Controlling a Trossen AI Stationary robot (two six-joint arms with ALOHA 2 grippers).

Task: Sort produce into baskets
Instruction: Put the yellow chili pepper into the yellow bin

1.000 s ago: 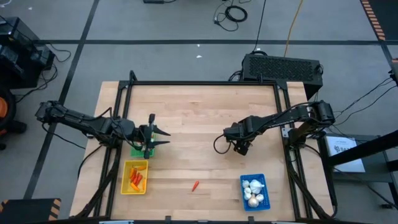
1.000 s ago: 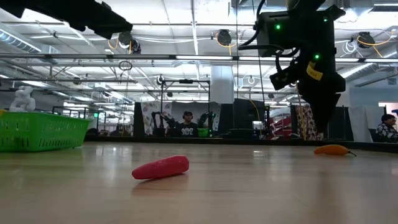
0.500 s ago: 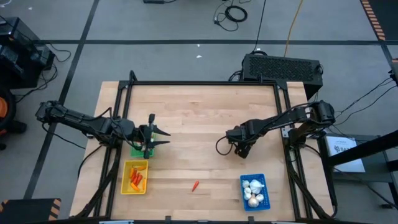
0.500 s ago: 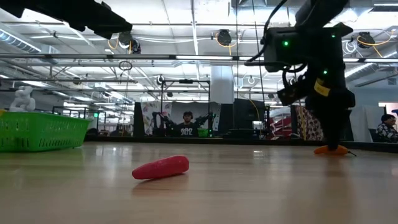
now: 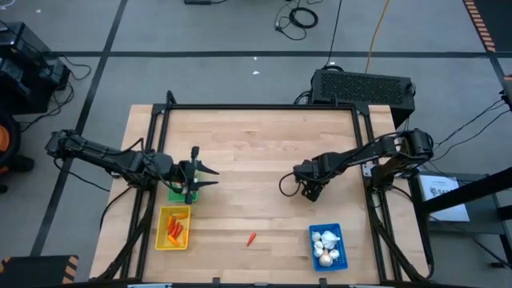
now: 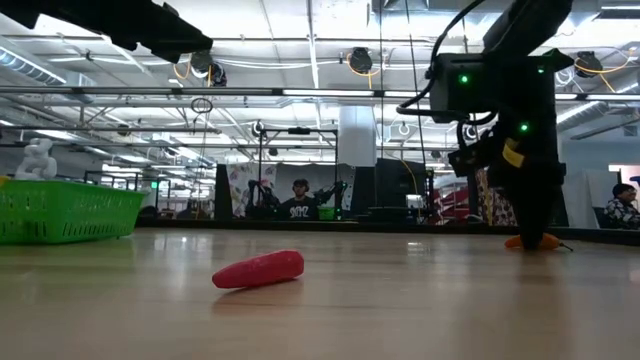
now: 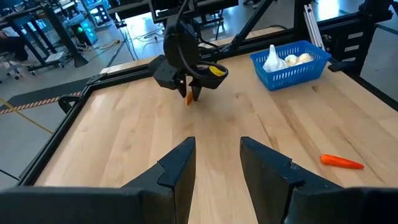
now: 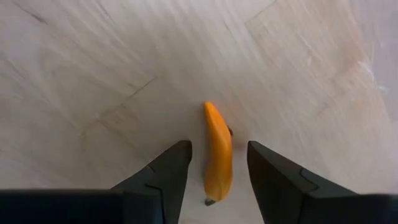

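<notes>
An orange pepper-like piece (image 8: 217,149) lies flat on the wood at the table's right middle. My right gripper (image 5: 310,192) points down over it, open, one finger on each side of the piece and lying along it; I see no touch. A red piece (image 5: 251,238) rests on its side near the front edge. My left gripper (image 5: 210,178) waits open above the green basket (image 5: 174,194) at the left. The yellow basket (image 5: 162,228) holds orange pieces and the blue basket (image 5: 327,232) holds white bulbs.
A black metal frame (image 5: 264,106) runs around the tabletop. Bare wood lies between the two arms and along the far half of the table. People stand in the room beyond the table in the low view.
My right gripper has sunk toward the table, coming down over the orange piece with a slight shift toward the table's right edge, until its fingertips stand beside the piece. The orange and red pieces have kept still.
</notes>
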